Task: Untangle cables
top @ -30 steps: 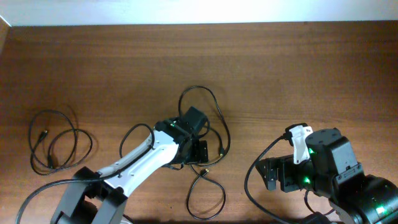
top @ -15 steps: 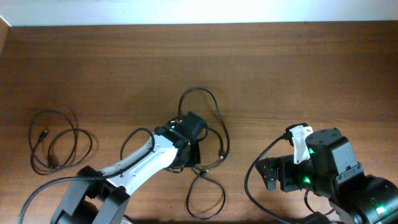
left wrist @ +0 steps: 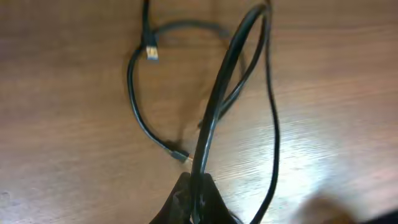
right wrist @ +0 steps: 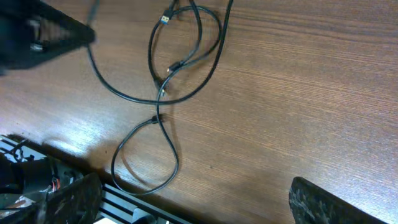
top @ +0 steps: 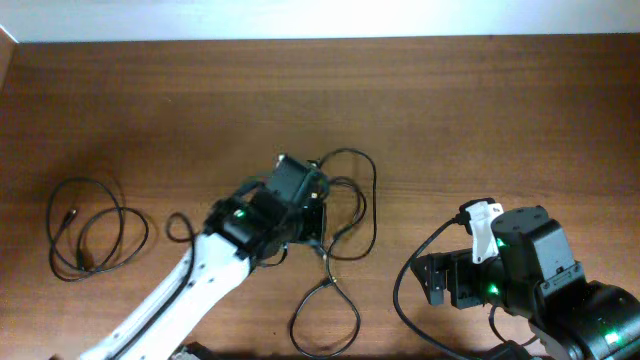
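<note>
Ctr of table (top: 480, 120): L gripper (left wrist: 196, 191) closed tight, pinching one strand of the tangle (top: 348, 200) between its tips. In the wrist view that strand runs straight away from the tips and looks lifted off the wood. R gripper (top: 437, 282) has jaws spread wide w/ nothing in them, sits at near-R edge, well apart from the cords. Done, by the look: one cable (top: 85, 230) lies alone at far L as a loose coil, not touching the rest. Left to do: ctr cords, prob. two, cross each other in several places. Lower loop (top: 325, 315) meets the upper loops at a crossing pt (right wrist: 158, 106); can't tell if that's a true knot or just overlap. A plug end (left wrist: 151, 53) lies free on the wood near the pinched strand. Est. abt a third done, one of three out. Ctr pair not yet separated; my guess is the pinched strand needs drawing clear while the other stays put.
</note>
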You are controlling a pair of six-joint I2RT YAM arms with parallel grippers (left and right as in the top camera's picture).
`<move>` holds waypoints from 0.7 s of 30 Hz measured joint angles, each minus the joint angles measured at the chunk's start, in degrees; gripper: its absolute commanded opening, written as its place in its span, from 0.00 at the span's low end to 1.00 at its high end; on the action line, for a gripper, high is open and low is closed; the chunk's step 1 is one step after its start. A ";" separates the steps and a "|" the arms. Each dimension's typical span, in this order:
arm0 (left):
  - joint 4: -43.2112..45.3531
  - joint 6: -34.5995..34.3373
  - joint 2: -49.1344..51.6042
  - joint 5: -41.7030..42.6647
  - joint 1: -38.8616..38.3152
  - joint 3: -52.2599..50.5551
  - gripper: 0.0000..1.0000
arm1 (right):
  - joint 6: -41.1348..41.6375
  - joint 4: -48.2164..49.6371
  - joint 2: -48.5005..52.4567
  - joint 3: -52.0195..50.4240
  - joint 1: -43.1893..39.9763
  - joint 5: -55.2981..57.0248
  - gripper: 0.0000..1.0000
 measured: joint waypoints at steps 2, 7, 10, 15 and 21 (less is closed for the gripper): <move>2.62 0.81 -6.82 -0.70 0.00 0.52 0.00 | 0.04 -0.04 0.00 0.00 0.00 -0.02 0.95; 11.93 3.28 -21.24 -15.96 -0.04 2.80 0.00 | 0.07 0.00 0.00 0.00 0.00 0.00 0.95; 18.80 6.34 -24.04 -25.29 2.08 3.50 0.00 | 0.00 -0.04 0.00 0.00 0.00 0.00 0.95; 31.47 8.55 -19.15 -42.99 15.13 3.85 0.00 | 0.04 -0.11 0.00 0.00 0.00 -0.02 0.95; 65.42 18.82 -3.23 -46.34 34.47 4.17 0.00 | 0.04 0.00 0.00 -0.07 0.00 0.11 0.96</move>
